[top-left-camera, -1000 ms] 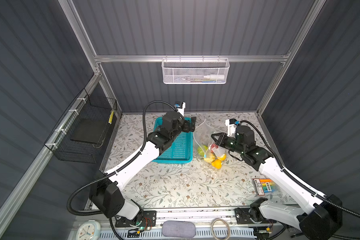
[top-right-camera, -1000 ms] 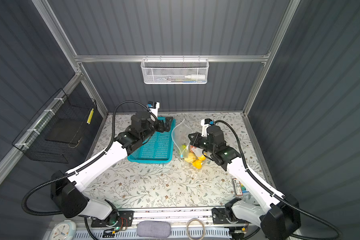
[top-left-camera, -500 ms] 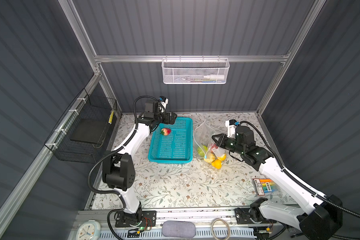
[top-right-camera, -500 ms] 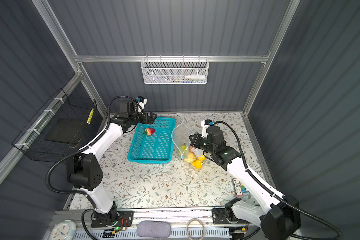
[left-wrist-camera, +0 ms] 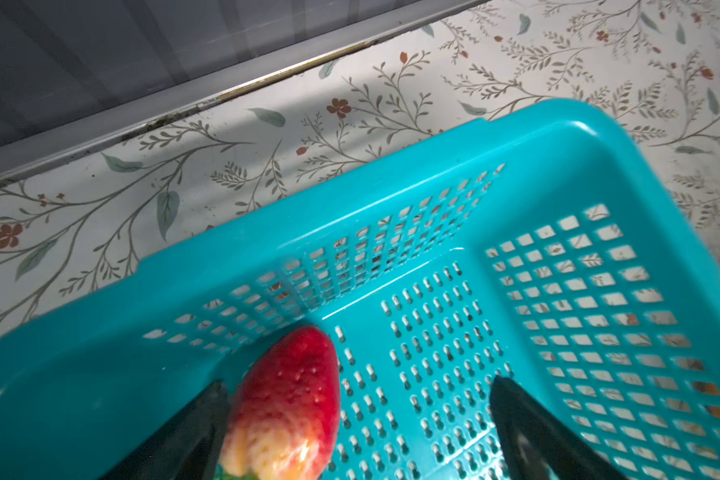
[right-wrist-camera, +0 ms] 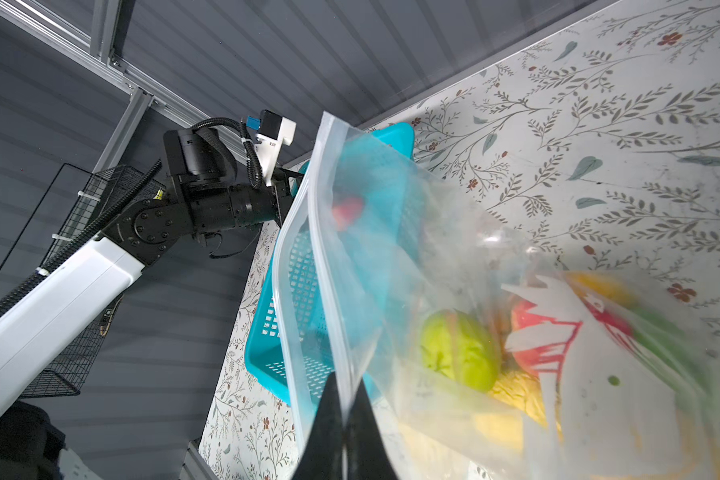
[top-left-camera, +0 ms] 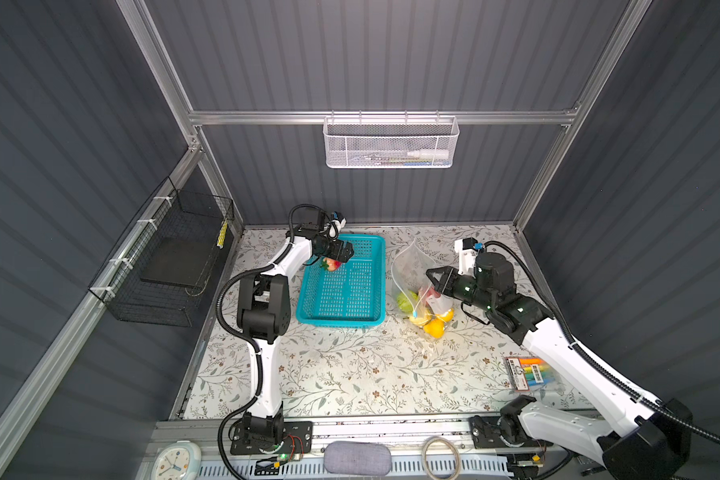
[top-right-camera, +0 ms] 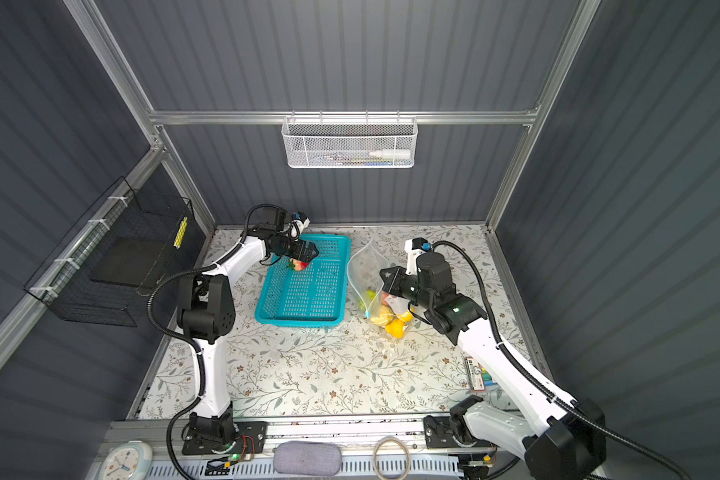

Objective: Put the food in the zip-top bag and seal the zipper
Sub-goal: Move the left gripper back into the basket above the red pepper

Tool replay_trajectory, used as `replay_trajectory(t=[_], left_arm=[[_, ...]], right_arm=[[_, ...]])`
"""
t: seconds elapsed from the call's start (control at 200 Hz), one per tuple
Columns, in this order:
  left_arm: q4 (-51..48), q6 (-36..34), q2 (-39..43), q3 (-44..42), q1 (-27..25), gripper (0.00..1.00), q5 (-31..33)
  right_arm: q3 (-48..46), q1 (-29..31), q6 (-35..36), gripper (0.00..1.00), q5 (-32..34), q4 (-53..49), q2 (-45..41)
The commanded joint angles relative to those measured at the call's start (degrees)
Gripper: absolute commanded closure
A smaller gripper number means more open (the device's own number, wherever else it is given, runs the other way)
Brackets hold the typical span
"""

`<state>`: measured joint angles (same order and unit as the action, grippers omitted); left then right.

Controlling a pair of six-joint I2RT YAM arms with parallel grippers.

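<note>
- In both top views the left gripper (top-left-camera: 342, 258) hangs over the far left corner of the teal basket (top-left-camera: 341, 322). Its jaws are spread wide and hold nothing. A strawberry (top-left-camera: 330, 264) lies just under it, and no other food shows in the basket.
- Also in both top views, the zip-top bag (top-left-camera: 410, 266) stands just right of the basket, with the right gripper (top-left-camera: 435, 281) pinching its edge. The packed food (top-left-camera: 432, 327) is heaped at the bag's near end. The light-blue slider (top-right-camera: 368, 312) hangs at the near end of the mouth.
- In the left wrist view the strawberry (left-wrist-camera: 285, 399) rests on the basket floor, close to the corner where two walls meet. It sits hard by one finger (left-wrist-camera: 200, 419), and the other finger is well apart from it.
- The step in hand looks like the pick, so the gripper should first shift sideways until the berry is centred between the jaws. It should then sink until the tips bracket the widest part and close gently. The nearby wall could snag a finger.
- In the right wrist view the right gripper (right-wrist-camera: 345, 399) is closed tight on the bag's mouth edge and holds it up off the table. A green fruit (right-wrist-camera: 458, 353) and red and yellow pieces show through the film.
- The mouth looks narrow, so I judge the berry should be brought low over the opening before release.
</note>
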<state>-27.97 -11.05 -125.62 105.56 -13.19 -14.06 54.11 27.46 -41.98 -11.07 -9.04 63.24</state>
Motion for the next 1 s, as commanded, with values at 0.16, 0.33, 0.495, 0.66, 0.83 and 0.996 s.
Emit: replay_trajectory(t=[0.16, 0.33, 0.495, 0.66, 0.83, 0.996], left_arm=[[-3.8, -2.18, -4.04, 1.7, -0.17, 0.0, 4.83], [-3.99, -1.07, -4.06, 0.31, -0.21, 0.0, 5.92], [-4.74, 2.21, -2.8, -1.1, -0.65, 0.0, 9.42], [-7.5, 7.47, -1.43, -1.47, -1.58, 0.0, 15.01], [-7.5, 11.65, -0.06, -2.9, -1.57, 0.0, 15.58], [-9.56, 16.2, 0.96, -2.32, -1.84, 0.0, 17.54]], right_arm=[[-0.3, -0.14, -0.21, 1.0, 0.4, 0.03, -0.49], [-0.25, -0.16, -0.4, 1.0, -0.08, 0.75, 0.33], [-0.21, -0.17, -0.68, 1.0, -0.71, 1.38, 0.54], [-0.76, -0.13, -1.0, 1.0, -0.91, 2.18, 0.56], [-0.91, -0.13, -0.91, 1.0, -1.08, 2.36, 1.97], [-1.28, -0.13, -1.0, 1.0, -0.98, 2.45, 1.87]])
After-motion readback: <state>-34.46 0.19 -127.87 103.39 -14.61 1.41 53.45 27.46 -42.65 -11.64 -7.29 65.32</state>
